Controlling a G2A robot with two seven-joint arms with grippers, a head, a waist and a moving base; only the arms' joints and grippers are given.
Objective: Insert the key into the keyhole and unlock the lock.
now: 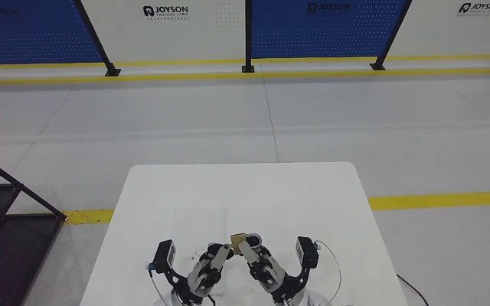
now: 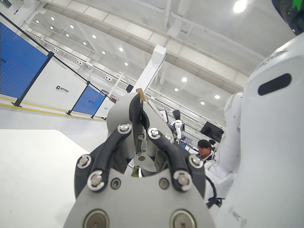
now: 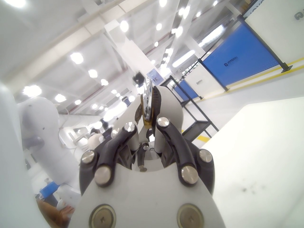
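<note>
Both grippers are raised over the near edge of the white table, tips close together. My right gripper is shut on the padlock, whose brass body and silver shackle stand out between the pads. In the top view the brass padlock sits at the tip of the right gripper. My left gripper is shut on the key; the brass piece seen past the black pads is the padlock's body. The left gripper ends just left of the padlock. Whether the key touches the keyhole is hidden.
The tabletop carries nothing else. A black metal stand is off the table's left side. Blue and white barrier panels line the far floor behind yellow tape.
</note>
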